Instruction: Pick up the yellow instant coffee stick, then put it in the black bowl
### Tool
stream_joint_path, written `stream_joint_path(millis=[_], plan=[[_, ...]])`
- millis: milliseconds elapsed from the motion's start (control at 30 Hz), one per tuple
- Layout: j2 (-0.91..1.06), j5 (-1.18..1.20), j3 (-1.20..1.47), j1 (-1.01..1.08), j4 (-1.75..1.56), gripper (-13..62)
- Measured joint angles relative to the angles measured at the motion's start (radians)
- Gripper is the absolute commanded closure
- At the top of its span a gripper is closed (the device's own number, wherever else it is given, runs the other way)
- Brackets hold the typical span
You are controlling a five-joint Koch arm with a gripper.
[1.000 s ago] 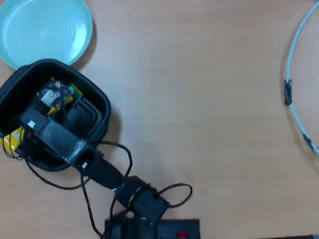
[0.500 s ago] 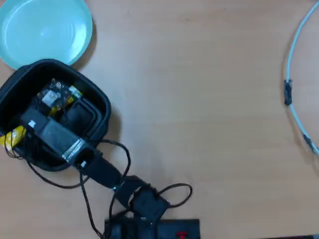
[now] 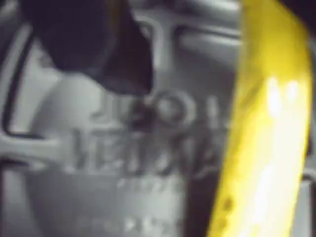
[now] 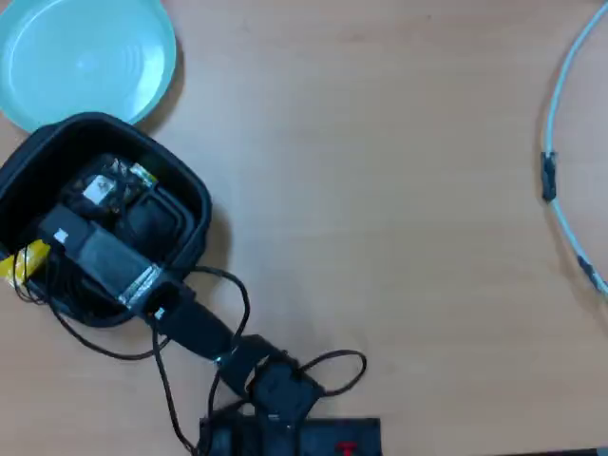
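The black bowl [image 4: 185,185] stands at the left of the overhead view, and my arm reaches into it from below. The wrist view shows its grey bottom [image 3: 148,148] with raised lettering up close. The yellow instant coffee stick [image 3: 269,128] runs down the right of that view, blurred and glossy. In the overhead view a yellow end [image 4: 26,260] shows at the bowl's left rim, and the rest is hidden under the arm. My gripper [image 4: 116,185] is inside the bowl. One dark jaw fills the wrist view's upper left, with a wide gap between it and the stick.
A round light-blue plate [image 4: 85,57] touches the bowl's far rim at the top left. A pale cable [image 4: 560,161] curves along the right edge of the table. The arm's base and black wires [image 4: 285,399] sit at the bottom centre.
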Motion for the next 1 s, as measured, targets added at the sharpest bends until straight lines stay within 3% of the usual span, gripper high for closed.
stream_joint_path(millis=[633, 833, 1000], plan=[[0.337, -0.009, 0.011, 0.288, 0.227, 3.5], [0.466, -0.121, 0.230, 0.457, 0.238, 3.5], [0.623, -0.193, 0.569, 0.588, 0.121, 3.5]])
